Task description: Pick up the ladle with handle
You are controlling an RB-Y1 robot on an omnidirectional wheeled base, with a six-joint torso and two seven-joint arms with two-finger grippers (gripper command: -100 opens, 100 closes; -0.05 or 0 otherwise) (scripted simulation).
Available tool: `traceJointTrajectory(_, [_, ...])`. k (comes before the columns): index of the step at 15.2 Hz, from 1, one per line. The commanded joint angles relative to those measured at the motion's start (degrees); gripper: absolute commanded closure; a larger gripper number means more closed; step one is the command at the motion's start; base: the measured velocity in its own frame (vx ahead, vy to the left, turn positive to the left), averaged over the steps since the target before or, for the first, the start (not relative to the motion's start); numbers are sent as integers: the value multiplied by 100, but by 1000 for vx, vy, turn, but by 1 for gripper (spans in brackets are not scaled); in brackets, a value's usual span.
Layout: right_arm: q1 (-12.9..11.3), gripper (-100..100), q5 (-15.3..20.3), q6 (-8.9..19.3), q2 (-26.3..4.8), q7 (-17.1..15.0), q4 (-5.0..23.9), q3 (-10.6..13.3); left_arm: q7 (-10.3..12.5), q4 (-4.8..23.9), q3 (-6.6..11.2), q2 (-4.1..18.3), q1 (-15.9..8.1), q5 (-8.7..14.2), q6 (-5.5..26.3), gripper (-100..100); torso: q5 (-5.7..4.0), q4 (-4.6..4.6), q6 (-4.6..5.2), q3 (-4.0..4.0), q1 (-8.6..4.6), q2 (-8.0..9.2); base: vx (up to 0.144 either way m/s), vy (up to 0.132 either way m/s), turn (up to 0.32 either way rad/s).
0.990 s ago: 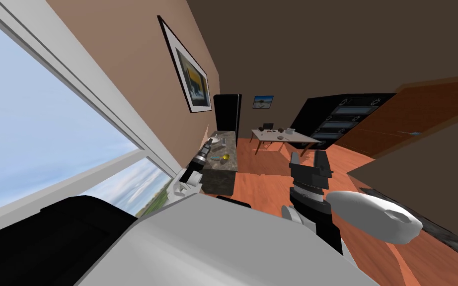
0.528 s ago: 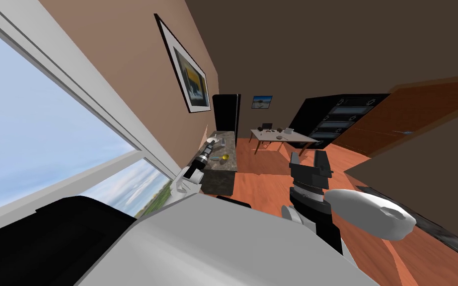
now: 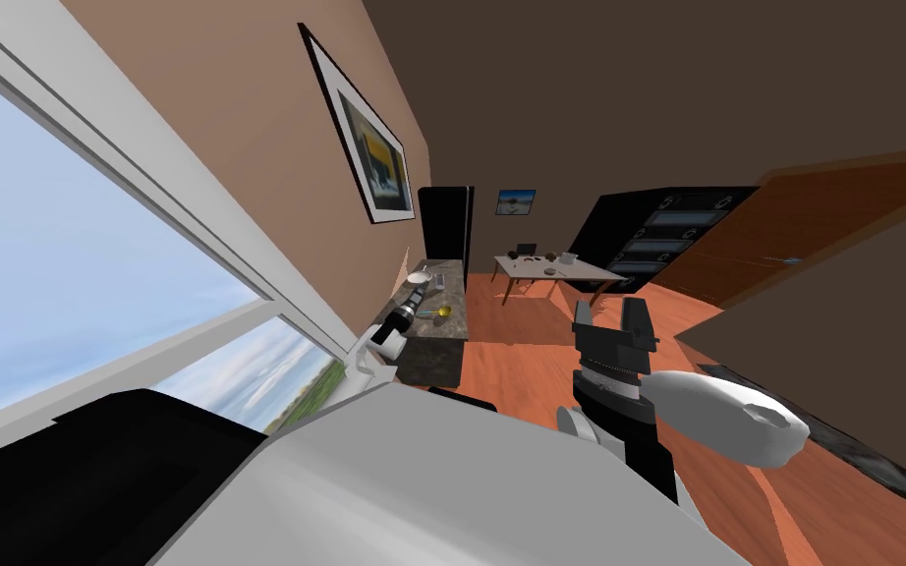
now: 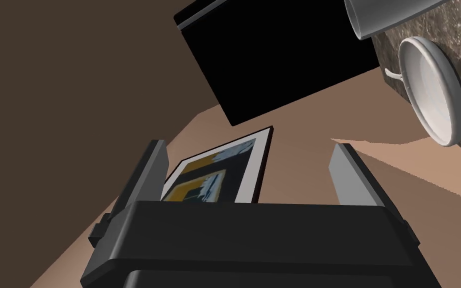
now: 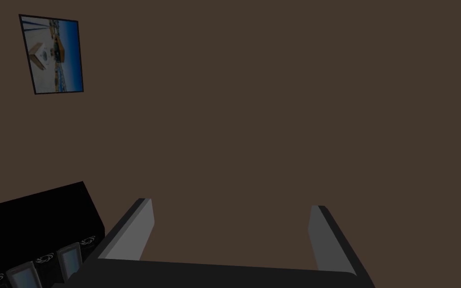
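**Dark marbled worktop (image 3: 454,300), yellow-bowled ladle (image 3: 444,311), left tool (image 4: 249,146) reaching over it**

A long worktop stands against a tan wall below a framed picture (image 3: 377,162). The ladle lies flat toward the near end of the worktop, closer to the room-side edge. Its yellow bowl points into the room and its thin bluish handle runs back toward the wall-side edge. A white dish (image 4: 437,97) sits farther along, by the wall-side edge, with a pale cup (image 4: 389,15) beside it on the room side.

The left arm stretches out over the near wall-side corner, with the ladle just beside it on the room side. The left tool's two blades are spread wide and grip nothing, probably so that they can close around the slim handle. This tool faces along the worktop toward the wall and a tall black cabinet (image 4: 274,60), not down at the ladle. It will likely need to tilt downward and line up across the handle before closing.

The right tool (image 3: 609,307) is held upright in front of the chest, well apart from the worktop, its blades also spread and empty. It appears parked out of the working arm's way.

The pickup has not yet begun.
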Motion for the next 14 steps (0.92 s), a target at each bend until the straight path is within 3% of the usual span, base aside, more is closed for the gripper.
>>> traceJointTrajectory(1, [0,0,0,0,0,0,0,0,-13,21,-22,8,-28,5,208,-100,0,0,0,0,0,0,5,0,-15])
traceJointTrajectory(2, [0,0,0,0,0,0,0,0,-36,113,-77,45,-152,31,390,-100,0,0,-1,0,0,1,6,-1,-32])
traceJointTrajectory(4, [0,0,0,0,0,0,0,0,-36,113,-77,45,-152,31,541,-100,0,0,0,0,0,0,6,0,-23])
traceJointTrajectory(5, [0,0,0,0,0,0,0,0,-61,206,-132,76,-275,57,734,-100,0,0,-1,1,0,1,7,-1,-34])
traceJointTrajectory(7, [0,0,0,0,0,0,0,0,-61,206,-132,76,-275,57,875,-100,0,0,0,0,0,0,7,0,-23])
traceJointTrajectory(14, [0,0,0,0,0,0,0,0,-132,481,-298,142,-645,135,1699,-100,0,0,-1,0,0,1,5,0,-26])
